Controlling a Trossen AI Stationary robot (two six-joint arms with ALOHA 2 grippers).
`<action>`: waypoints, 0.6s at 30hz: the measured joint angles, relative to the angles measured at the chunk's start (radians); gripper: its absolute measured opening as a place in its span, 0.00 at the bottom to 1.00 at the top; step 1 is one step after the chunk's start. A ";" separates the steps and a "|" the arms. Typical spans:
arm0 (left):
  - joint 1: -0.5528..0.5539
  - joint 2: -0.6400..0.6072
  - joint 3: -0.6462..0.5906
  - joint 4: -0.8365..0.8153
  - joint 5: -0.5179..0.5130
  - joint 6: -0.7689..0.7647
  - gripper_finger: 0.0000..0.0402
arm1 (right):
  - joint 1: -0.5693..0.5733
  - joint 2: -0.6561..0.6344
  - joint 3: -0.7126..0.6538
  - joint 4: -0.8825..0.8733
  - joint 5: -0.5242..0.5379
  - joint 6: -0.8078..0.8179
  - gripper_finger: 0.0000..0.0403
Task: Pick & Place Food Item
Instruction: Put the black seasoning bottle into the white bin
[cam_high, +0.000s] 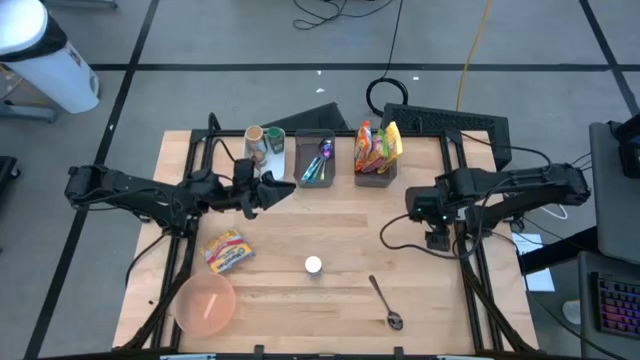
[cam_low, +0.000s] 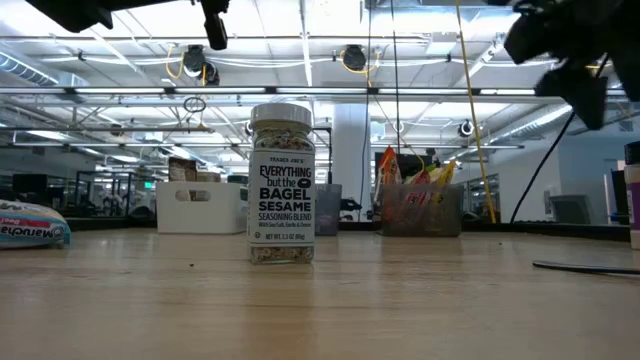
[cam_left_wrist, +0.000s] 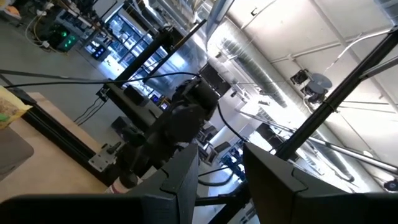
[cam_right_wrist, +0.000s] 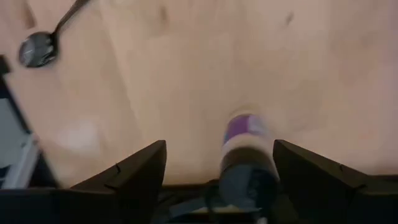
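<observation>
A seasoning jar with a white lid stands upright on its base near the middle of the wooden table; its label shows in the low view. A yellow and red food packet lies flat to its left. A pink bowl sits at the near left corner. My left gripper hangs raised over the table's left half, open, pointing toward the right arm, with nothing between its fingers. My right gripper is open above the table's right part, pointing down at a bottle with a purple and white label.
A spoon lies near the front right, also in the right wrist view. At the far edge stand a bin of utensils, a bin of snack packets and cans. A black frame borders the sides.
</observation>
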 joint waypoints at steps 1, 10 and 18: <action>-0.004 0.000 0.000 -0.001 0.000 0.000 0.33 | -0.004 -0.012 -0.020 0.001 -0.025 0.008 0.73; -0.007 0.000 0.000 -0.007 0.000 0.004 0.33 | -0.009 -0.106 -0.111 -0.017 0.001 0.054 0.73; -0.007 0.000 0.000 -0.008 -0.001 0.004 0.33 | -0.009 -0.136 -0.172 -0.014 0.013 0.066 0.73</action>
